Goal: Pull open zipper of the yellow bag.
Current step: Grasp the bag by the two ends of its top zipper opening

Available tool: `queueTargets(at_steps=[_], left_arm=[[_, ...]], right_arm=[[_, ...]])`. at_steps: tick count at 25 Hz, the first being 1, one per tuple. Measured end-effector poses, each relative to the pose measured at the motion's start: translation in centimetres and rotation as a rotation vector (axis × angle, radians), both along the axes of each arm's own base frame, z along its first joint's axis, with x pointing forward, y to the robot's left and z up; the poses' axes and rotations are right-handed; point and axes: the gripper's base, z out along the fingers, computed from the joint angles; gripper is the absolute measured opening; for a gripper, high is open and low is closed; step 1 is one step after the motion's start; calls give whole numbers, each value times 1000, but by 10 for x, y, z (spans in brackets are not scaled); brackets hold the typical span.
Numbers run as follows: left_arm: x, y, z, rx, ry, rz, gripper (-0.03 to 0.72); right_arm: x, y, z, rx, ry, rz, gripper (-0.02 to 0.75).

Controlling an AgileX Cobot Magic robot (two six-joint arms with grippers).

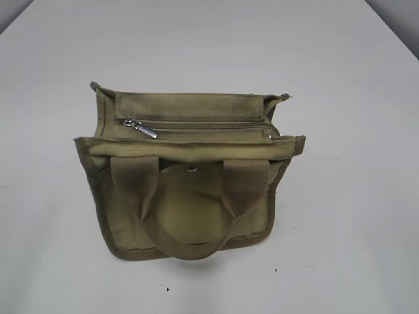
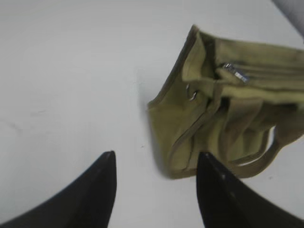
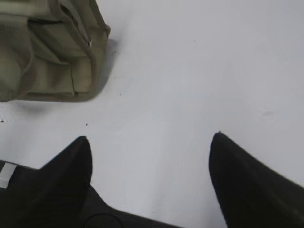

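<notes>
Both grippers are hanging over bare table [image 1: 59, 261], holding nothing: the left gripper [image 2: 156, 164] partly spread, the right gripper [image 3: 150, 145] spread wide. Beyond, the bag [image 1: 190, 216] is standing mid-table. Its zipper [image 1: 196, 124] is running across the top, tab [image 1: 145, 129] lying at nine o'clock.

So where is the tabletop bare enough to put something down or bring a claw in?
Bare table lies all round the yellow bag: wide strips left and right of it, more behind and in front. Only the bag's top is crowded, with the zipper and handles.
</notes>
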Motion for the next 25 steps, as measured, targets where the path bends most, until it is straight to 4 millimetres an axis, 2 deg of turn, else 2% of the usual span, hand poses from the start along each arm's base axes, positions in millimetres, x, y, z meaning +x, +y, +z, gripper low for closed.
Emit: queueTargets(at_steps=[3, 7, 14, 16, 20, 25], left_arm=[[27, -9, 7, -141, 51, -29, 418], [65, -24, 4, -277, 175, -123, 418], [138, -42, -21, -443, 364, -223, 418], [153, -44, -22, -461, 400, -227, 418], [182, -48, -25, -479, 470, -242, 418], [205, -53, -30, -500, 559, -294, 418]], right_arm=[[20, 4, 7, -12, -7, 48, 593], [49, 14, 13, -43, 46, 121, 593], [107, 40, 25, -110, 101, 268, 593], [128, 51, 25, -139, 132, 317, 593], [155, 72, 31, -170, 132, 394, 593], [183, 104, 34, -180, 112, 471, 593]])
